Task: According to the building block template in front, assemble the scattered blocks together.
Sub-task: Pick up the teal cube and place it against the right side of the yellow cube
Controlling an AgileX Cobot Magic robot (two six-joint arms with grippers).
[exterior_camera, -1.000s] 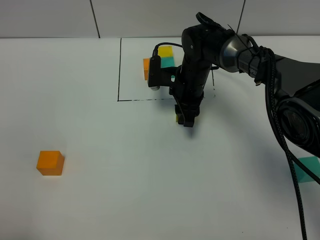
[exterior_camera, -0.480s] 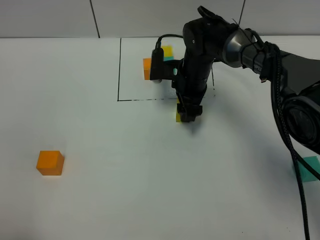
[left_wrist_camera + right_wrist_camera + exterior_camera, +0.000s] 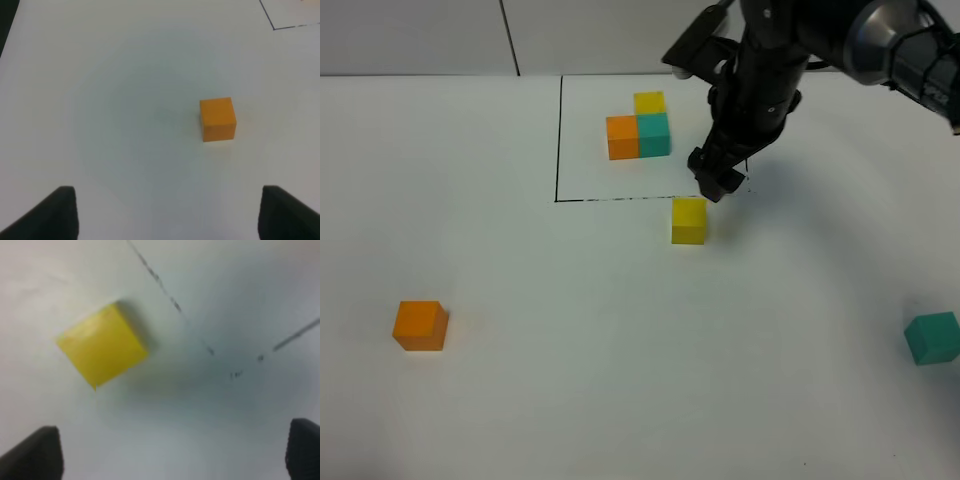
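The template (image 3: pixel 638 125) is an orange, teal and yellow cluster inside the black-line rectangle (image 3: pixel 558 140) at the back. A loose yellow cube (image 3: pixel 688 220) sits just in front of the rectangle's front line. It also shows in the right wrist view (image 3: pixel 102 345). My right gripper (image 3: pixel 717 183) hangs above and behind it, open and empty, fingertips (image 3: pixel 35 452) wide apart. A loose orange cube (image 3: pixel 420 325) lies at the front left, and also shows in the left wrist view (image 3: pixel 218 119). My left gripper (image 3: pixel 170 215) is open above the table short of it. A loose teal cube (image 3: pixel 932 337) lies at the right edge.
The white table surface (image 3: pixel 620 350) spreads between the three loose cubes. The right arm (image 3: pixel 770 60) reaches over the rectangle's back right corner. A grey wall (image 3: pixel 420 35) borders the table at the back.
My right gripper has let go of the yellow cube and risen up and back to the right. The yellow cube now stands uncovered in front of the rectangle.
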